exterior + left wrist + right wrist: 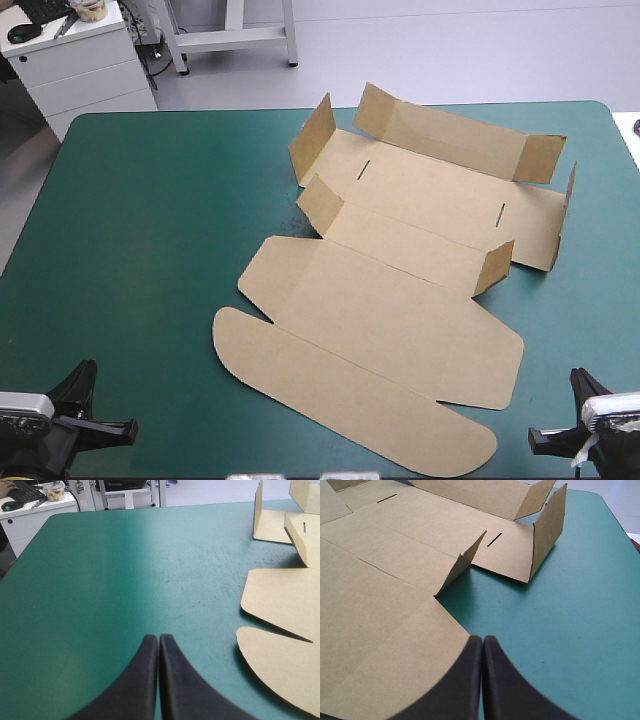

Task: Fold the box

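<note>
Brown box (pixel 380 330) mostly flat centre-right on table (pixel 150 220), far flaps raised, cropped in both wrist views; left jaws and right jaws both pressed together.

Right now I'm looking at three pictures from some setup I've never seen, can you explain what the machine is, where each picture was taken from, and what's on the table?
This is a two-armed robot at a table with a teal-green cover. One picture looks down from above and behind it; the other two come from wrist cameras, each looking along that arm's black fingers. On the table lies the box, a cut sheet of brown board, mostly flat, a few walls raised at its far end. The left gripper and right gripper are both shut, holding nothing, near the table's front edge.
</note>
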You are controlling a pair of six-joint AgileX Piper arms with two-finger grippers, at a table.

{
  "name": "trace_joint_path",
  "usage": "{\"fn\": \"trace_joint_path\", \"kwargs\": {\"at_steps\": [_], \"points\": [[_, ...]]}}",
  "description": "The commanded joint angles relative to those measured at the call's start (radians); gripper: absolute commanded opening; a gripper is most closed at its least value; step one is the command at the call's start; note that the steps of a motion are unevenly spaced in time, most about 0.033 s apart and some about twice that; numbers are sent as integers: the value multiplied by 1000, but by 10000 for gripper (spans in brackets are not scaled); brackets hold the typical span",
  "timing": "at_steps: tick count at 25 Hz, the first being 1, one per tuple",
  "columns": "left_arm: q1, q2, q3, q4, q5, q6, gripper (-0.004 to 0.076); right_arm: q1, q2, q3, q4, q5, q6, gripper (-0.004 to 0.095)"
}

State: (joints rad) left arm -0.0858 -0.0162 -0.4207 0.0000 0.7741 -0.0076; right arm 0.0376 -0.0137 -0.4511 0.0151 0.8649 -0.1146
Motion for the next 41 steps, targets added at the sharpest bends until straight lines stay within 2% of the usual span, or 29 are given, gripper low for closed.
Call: {"fn": "trace_joint_path", "kwargs": {"at_steps": [1,8,13,17,19,22,29,41], "points": [[-2,-12,-20,-13,-76,-2,-10,-4,-22,-33,0,-77,-7,-20],[-2,-12,-20,-13,-76,-2,-10,-4,-22,-33,14,-77,-20,-12],[-2,-12,-20,-13,-76,-2,-10,-4,-22,-33,16,-77,-24,131],[-2,-12,-20,-13,-76,-2,-10,-4,-22,-33,12,-77,-13,617],[-2,-12,-20,-13,-76,-2,-10,-4,-22,-33,10,-77,-9,736],[-2,-12,-20,-13,-76,-2,-10,-4,-22,-33,10,-77,-6,747],[-2,-12,-20,-13,-76,-2,-10,-4,105,-82,17,-79,157,747],[-2,-12,-20,-13,-76,-2,-10,-4,592,-320,17,-146,386,746]]}}
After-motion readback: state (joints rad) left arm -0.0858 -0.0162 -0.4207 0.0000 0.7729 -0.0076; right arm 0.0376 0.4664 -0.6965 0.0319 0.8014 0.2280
